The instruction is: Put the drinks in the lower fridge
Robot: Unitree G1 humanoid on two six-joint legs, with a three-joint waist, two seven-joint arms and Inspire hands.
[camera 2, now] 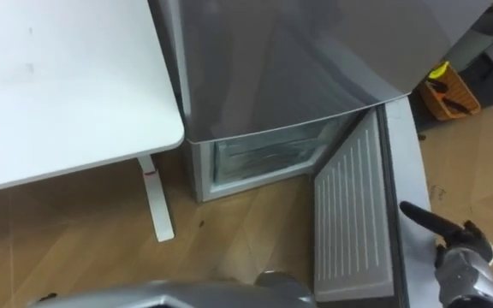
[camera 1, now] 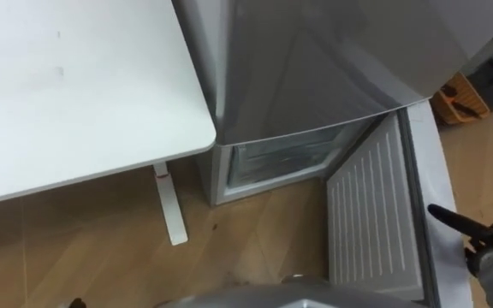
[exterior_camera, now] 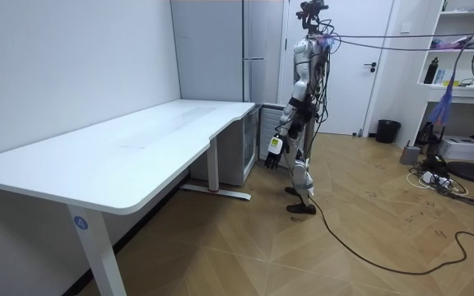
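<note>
I stand in front of a grey fridge (camera 1: 315, 60) (exterior_camera: 249, 49). Its lower door (camera 1: 371, 222) (camera 2: 353, 218) is swung open toward me on the right, showing its white ribbed inner face. The open lower compartment (camera 1: 281, 158) (camera 2: 259, 158) shows a clear drawer front. My right hand (camera 1: 478, 235) (camera 2: 439, 224) hovers beside the door's outer edge with a dark finger stretched straight and nothing held. In the room view my left hand (exterior_camera: 272, 152) hangs next to the door (exterior_camera: 262, 136). A dark tip of my left hand (camera 1: 76, 304) pokes in at the bottom edge.
A white table (camera 1: 75, 85) (exterior_camera: 138, 140) stands left of the fridge, its leg (camera 1: 169, 205) close to the fridge's corner. An orange crate (camera 1: 460, 98) sits on the floor behind the door. A fan, shelves and a bin (exterior_camera: 388, 130) stand on the room view's right.
</note>
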